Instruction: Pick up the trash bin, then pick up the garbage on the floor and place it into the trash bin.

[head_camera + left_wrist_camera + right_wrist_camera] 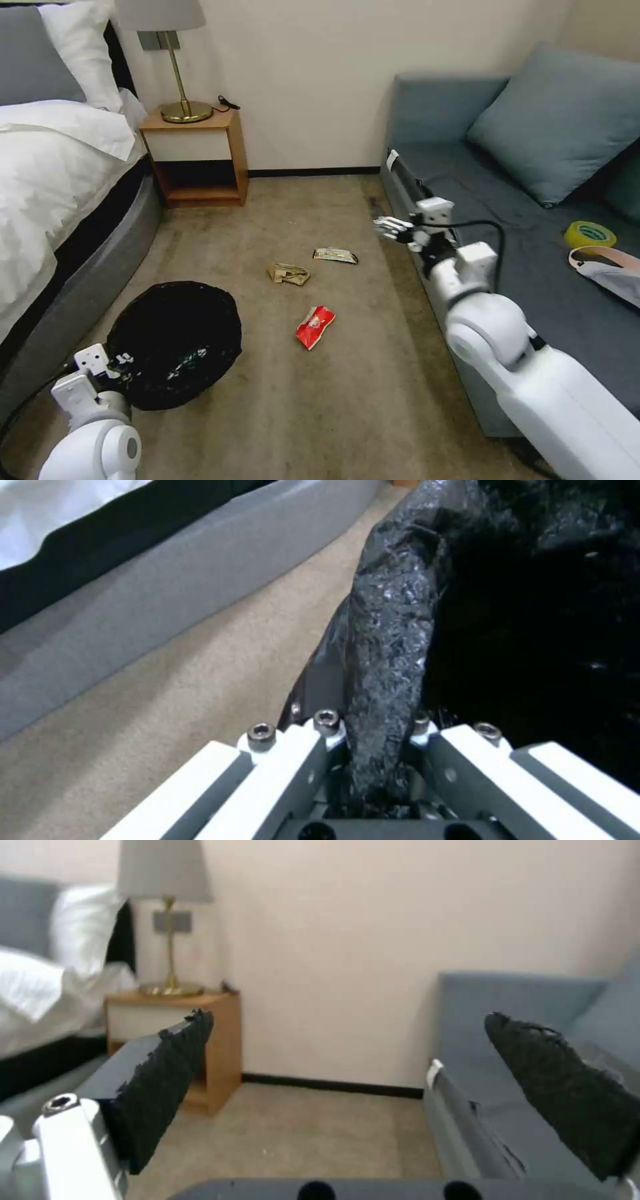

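Left claw [373, 760] clamps the trash bin [175, 343] rim; right claw [390, 229], spread apart, hangs above the floor [373, 373].

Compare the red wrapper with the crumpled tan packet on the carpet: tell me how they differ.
The red wrapper is bright red with white print and lies fairly flat; the tan packet is dull brown and crumpled into a lump. The red wrapper lies nearer the robot, the tan packet farther off, toward the wall. Both rest loose on the carpet, apart from each other and untouched by either gripper.

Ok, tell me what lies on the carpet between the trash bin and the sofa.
In the head view, between the trash bin and sofa lie a red wrapper, a crumpled tan packet and a flat silvery wrapper.
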Robot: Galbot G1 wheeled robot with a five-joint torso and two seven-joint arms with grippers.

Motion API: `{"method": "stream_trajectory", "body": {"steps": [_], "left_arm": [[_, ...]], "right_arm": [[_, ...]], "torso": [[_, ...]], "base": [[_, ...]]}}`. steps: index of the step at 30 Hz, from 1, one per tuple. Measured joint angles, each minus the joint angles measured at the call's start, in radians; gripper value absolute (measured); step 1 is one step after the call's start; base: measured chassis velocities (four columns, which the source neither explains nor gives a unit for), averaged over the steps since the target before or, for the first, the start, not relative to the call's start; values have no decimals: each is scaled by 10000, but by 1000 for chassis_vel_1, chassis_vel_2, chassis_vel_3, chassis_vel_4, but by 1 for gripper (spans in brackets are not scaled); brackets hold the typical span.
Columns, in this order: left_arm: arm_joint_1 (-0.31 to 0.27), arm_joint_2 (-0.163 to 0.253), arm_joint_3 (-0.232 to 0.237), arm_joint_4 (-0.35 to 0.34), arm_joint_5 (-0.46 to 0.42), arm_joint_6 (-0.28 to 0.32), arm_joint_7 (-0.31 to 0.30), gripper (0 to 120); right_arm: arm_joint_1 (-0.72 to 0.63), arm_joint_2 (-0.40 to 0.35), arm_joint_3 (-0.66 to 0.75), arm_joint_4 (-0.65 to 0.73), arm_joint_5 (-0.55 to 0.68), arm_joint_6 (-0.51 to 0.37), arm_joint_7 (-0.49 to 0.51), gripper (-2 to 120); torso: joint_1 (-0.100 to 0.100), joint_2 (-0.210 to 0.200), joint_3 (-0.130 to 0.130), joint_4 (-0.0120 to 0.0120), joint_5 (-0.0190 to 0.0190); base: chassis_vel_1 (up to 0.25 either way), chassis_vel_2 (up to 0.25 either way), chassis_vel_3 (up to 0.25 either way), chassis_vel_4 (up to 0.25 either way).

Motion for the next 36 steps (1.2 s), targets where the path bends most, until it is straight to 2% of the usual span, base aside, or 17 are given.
{"method": "stream_trajectory", "body": {"steps": [3,6,7,9,15,22,28,36], "left_arm": [[11,14,4,-8,-17,-6,4,1],[48,56,23,-23,-40,-20,6,1],[48,56,23,-23,-40,-20,6,1],[86,104,31,-42,-55,-38,12,1],[123,122,64,-43,-59,-78,29,1],[126,98,99,-43,-52,-86,53,1],[110,92,76,-1,-40,-129,140,1],[102,47,108,12,-22,-144,151,1]], "right_arm": [[-729,361,260,364,-186,114,15,100],[-1943,1364,510,619,-719,452,12,100],[-1943,1364,510,619,-719,452,12,100],[-2649,2198,581,662,-1197,702,-7,100],[-3389,3100,390,649,-2356,976,-274,100],[-3679,3473,52,448,-3073,1229,-701,100],[-3675,3432,37,244,-3189,1604,-1413,100],[-3559,3367,-94,65,-3212,1718,-1554,100]], "torso": [[0,1,0,-1,-1],[0,0,0,-1,-1],[0,0,0,-1,-1],[0,0,0,-2,1],[-1,1,0,-1,-1],[-1,0,0,-1,0],[0,-2,1,-1,0],[0,-2,0,0,0]], "base": [[0,0,0,0],[0,0,0,0],[0,0,0,0],[0,0,0,0],[0,0,0,0],[0,0,0,0],[0,0,0,0],[0,0,0,0]]}}
